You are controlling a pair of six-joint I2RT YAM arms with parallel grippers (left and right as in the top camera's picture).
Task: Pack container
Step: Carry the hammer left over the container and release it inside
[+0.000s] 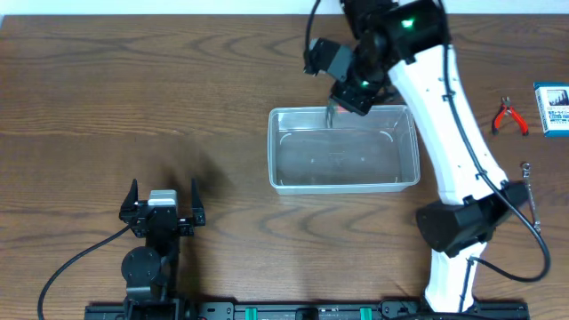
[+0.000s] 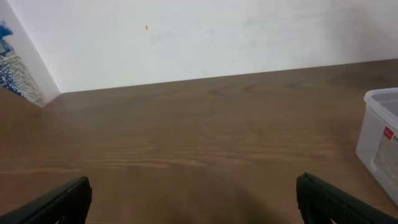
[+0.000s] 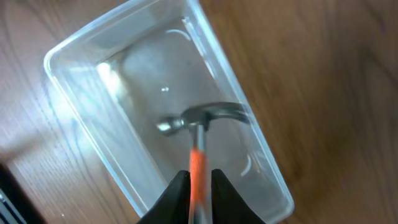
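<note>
The container (image 1: 342, 162), a clear plastic tub, lies at mid-table; its wall (image 2: 378, 134) shows at the right edge of the left wrist view. Over the middle of its far side my right gripper (image 1: 345, 100) points down. In the right wrist view that gripper (image 3: 199, 182) is shut on the orange handle of a small hammer (image 3: 202, 117), whose steel head hangs blurred inside the tub (image 3: 74, 53), above its floor. My left gripper (image 1: 164, 197) rests open at the front left, well away from the tub, its fingers (image 2: 59, 202) wide apart over bare wood.
Red-handled pliers (image 1: 510, 116) and a small blue-and-white box (image 1: 552, 108) lie at the far right edge. A thin metal tool (image 1: 527, 185) lies near the right arm's base. A white wall bounds the table's far side.
</note>
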